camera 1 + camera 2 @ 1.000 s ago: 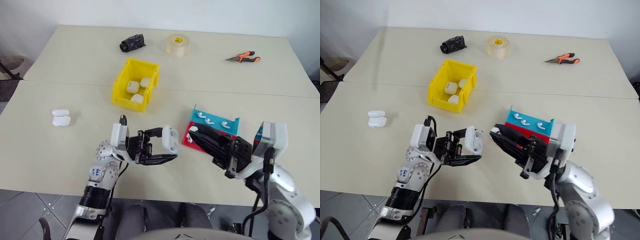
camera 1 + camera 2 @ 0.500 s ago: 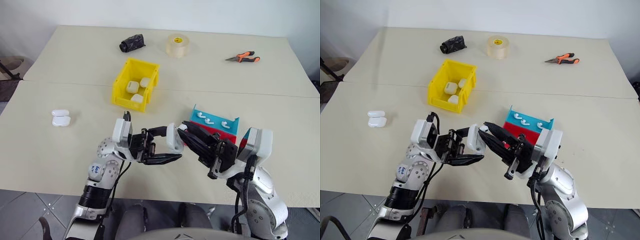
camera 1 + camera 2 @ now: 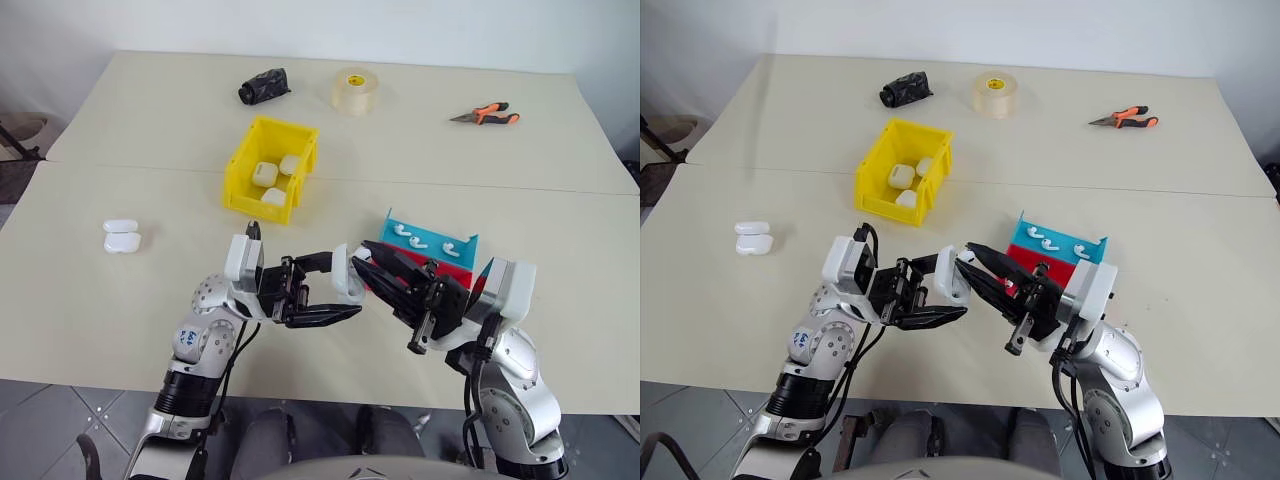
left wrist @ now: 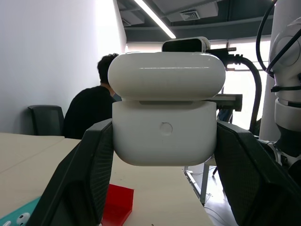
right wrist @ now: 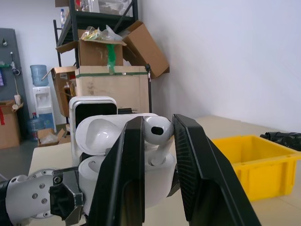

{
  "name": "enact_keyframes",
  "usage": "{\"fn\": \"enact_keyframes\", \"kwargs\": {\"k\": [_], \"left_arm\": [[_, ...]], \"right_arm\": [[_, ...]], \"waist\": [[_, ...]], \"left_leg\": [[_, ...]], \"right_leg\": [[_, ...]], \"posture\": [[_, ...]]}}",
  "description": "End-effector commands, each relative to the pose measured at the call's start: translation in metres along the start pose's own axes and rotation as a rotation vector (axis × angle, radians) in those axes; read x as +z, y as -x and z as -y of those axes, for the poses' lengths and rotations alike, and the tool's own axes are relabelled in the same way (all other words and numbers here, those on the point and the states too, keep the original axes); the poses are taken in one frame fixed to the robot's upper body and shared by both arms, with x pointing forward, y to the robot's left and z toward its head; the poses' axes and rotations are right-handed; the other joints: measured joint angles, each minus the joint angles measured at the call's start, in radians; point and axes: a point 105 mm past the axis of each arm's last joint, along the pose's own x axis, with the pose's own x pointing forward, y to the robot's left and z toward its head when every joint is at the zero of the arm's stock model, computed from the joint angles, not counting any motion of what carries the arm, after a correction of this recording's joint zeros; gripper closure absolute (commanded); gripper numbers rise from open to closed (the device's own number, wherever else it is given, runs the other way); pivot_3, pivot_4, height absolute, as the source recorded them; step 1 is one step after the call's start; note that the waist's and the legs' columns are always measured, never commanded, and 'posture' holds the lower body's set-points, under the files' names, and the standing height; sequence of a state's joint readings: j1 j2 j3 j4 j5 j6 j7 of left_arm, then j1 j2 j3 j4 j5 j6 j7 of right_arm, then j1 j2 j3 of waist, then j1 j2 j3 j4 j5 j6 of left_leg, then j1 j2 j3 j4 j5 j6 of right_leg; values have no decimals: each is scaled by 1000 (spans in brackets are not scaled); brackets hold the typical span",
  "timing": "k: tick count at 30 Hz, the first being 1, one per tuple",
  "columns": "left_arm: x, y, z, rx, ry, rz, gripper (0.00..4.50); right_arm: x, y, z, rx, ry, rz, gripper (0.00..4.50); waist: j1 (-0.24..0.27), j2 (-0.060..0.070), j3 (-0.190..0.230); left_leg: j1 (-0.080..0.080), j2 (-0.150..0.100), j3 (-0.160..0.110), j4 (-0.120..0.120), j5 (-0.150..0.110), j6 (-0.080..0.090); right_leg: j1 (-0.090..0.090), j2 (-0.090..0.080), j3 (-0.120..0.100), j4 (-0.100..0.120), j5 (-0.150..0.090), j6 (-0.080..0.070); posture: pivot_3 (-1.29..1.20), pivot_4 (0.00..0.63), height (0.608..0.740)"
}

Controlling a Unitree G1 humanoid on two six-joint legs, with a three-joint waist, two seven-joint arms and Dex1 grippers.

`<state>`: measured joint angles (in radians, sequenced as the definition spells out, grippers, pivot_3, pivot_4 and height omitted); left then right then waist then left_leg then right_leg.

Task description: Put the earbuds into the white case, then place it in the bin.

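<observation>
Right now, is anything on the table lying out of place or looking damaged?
Nothing stands out. The pliers, tape roll and black bundle lie apart at the far side, undamaged; one open white case lies at the left.

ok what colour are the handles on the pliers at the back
Orange and black on the pliers, clearest in the left eye view.

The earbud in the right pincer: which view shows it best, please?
The right wrist view: the earbud sits pinched between that pincer's fingers, over the open white case. The eye views show it too small to make out.
</observation>
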<state>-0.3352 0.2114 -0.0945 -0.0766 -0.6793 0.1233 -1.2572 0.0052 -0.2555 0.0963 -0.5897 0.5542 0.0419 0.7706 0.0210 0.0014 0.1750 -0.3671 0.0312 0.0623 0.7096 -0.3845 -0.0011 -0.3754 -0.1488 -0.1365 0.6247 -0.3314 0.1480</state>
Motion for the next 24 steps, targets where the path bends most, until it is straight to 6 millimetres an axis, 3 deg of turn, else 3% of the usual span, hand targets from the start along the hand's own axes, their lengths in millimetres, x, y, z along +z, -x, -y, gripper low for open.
{"fn": "enact_keyframes", "kwargs": {"k": [1, 17, 21, 24], "left_arm": [[13, -15, 7, -92, -52, 48, 1709], [11, -22, 5, -127, -87, 70, 1709], [11, -24, 4, -128, -96, 73, 1709], [11, -24, 3, -128, -102, 75, 1709]], "right_arm": [[-13, 0, -2, 18, -8, -55, 3936], [-27, 4, -5, 104, -110, -208, 3936], [-20, 4, -4, 128, -217, -200, 2657], [-16, 4, 1, 131, -184, -208, 1746]], "waist": [[0, 0, 0], [1, 0, 0], [2, 0, 0], [1, 0, 0]], "left_leg": [[0, 0, 0, 0, 0, 0], [0, 0, 0, 0, 0, 0], [0, 0, 0, 0, 0, 0], [0, 0, 0, 0, 0, 0]], "right_leg": [[0, 0, 0, 0, 0, 0], [0, 0, 0, 0, 0, 0], [0, 0, 0, 0, 0, 0], [0, 0, 0, 0, 0, 0]], "posture": [[0, 150, 740], [0, 150, 740], [0, 150, 740], [0, 150, 740]]}}
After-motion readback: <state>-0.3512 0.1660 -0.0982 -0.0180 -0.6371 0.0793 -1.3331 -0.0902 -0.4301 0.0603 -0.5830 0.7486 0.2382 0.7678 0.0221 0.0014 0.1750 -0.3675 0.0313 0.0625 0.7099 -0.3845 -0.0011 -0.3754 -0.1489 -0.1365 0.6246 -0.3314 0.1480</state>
